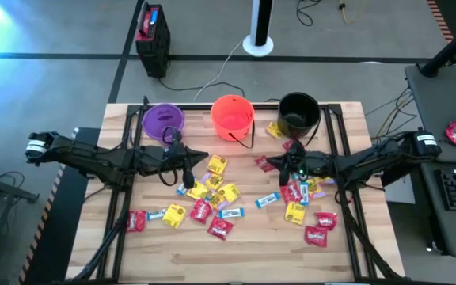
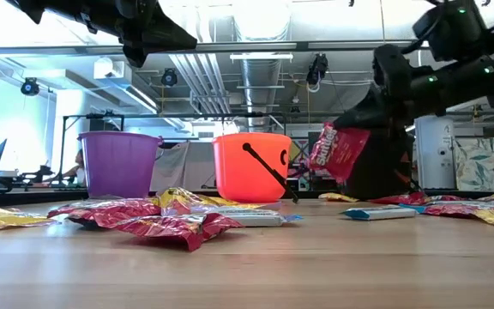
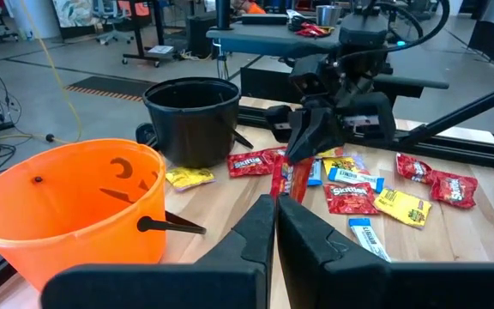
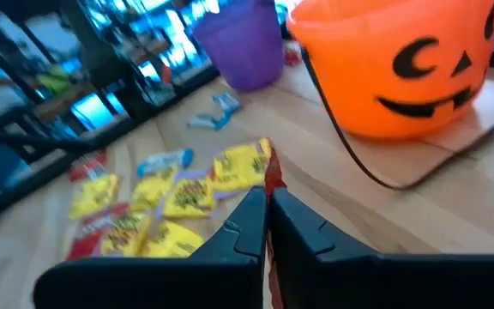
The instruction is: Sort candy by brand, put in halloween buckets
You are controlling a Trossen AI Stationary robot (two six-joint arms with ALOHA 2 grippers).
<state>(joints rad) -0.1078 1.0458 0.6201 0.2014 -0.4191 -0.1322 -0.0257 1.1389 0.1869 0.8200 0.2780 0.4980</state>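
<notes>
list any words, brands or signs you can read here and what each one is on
"Skittles": white lettering on the red packet hanging from the right gripper.
"Skittles": on a red packet lying flat on the table, and on another by the black bucket.
Jack-o'-lantern face, no words: on the orange bucket.
Yellow packets and blue-and-white packets: print too small to read.

Note that the black bucket [image 2: 376, 167] in the low view is largely hidden behind the right gripper [image 2: 333, 137] and its red packet [image 2: 336, 153]. In the right wrist view, that packet [image 4: 270, 184] shows only as a thin edge between the fingers. Brand lettering on the scattered candy [image 1: 212, 202] is too small to read from above.
</notes>
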